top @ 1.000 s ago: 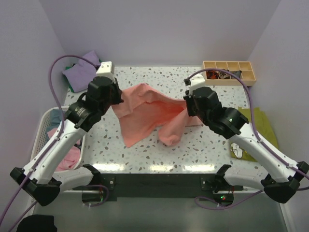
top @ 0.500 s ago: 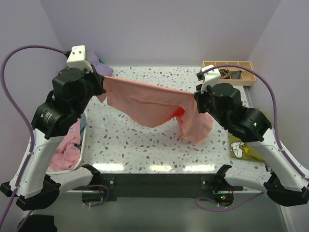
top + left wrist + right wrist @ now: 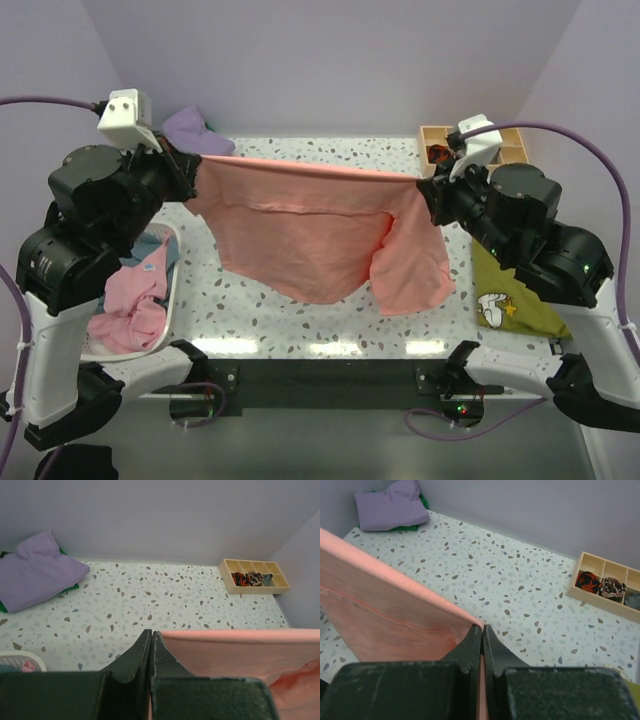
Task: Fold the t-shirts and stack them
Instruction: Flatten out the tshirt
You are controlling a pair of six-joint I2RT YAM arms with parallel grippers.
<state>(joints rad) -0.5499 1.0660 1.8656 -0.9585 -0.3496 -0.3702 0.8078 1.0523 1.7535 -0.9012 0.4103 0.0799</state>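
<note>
A salmon-pink t-shirt hangs stretched in the air above the table between both arms, its top edge taut and its lower part drooping. My left gripper is shut on its left corner. On the right, my right gripper is shut on the other corner. A folded lavender t-shirt lies on a green one at the table's back left corner. Pink and light blue t-shirts fill a white basket at the left.
A wooden compartment tray with small items stands at the back right. An olive-green garment with a white print lies on the table's right side. The speckled tabletop shows beneath the hanging shirt.
Both arms have risen and spread apart. The salmon-pink shirt went from a slack sheet held lower above the table to a taut sheet held up in the air.
</note>
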